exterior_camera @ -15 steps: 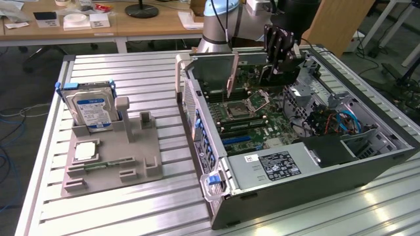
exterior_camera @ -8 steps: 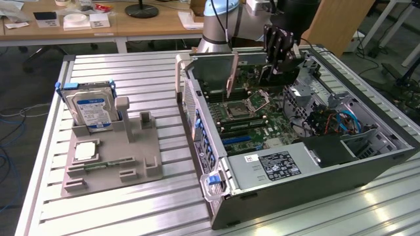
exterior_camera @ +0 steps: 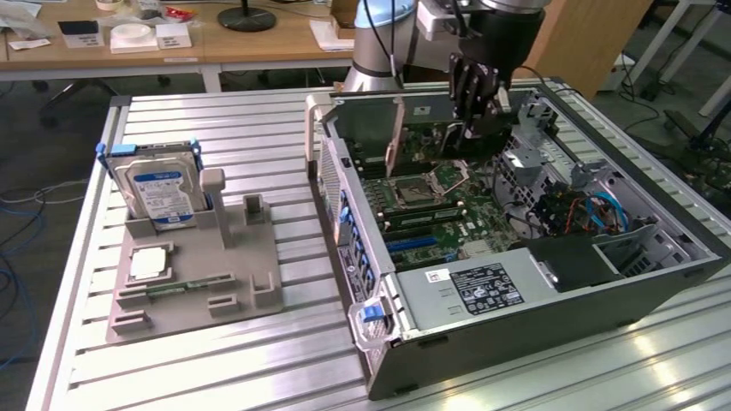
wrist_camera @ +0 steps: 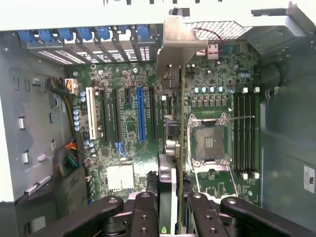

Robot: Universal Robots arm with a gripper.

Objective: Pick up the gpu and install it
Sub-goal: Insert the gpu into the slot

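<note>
The gpu [exterior_camera: 429,141] is a thin green card with a silver bracket at one end. It stands on edge inside the open computer case [exterior_camera: 639,295], over the motherboard. My gripper [exterior_camera: 474,120] reaches down from above and is shut on the card's upper edge. In the wrist view the gpu [wrist_camera: 180,123] shows edge-on, running from its bracket [wrist_camera: 177,42] at the case's rear wall to my gripper [wrist_camera: 173,200]. It lies between the expansion slots and the CPU socket [wrist_camera: 210,143]. I cannot tell whether its lower edge touches a slot.
A hard drive [exterior_camera: 160,193] with a blue-white label stands in a grey fixture [exterior_camera: 246,282] at the exterior view's left. In the case are the power supply [exterior_camera: 480,287], cable bundles [exterior_camera: 588,214], a blue slot [wrist_camera: 140,113], a white slot [wrist_camera: 91,113] and memory slots [wrist_camera: 245,131].
</note>
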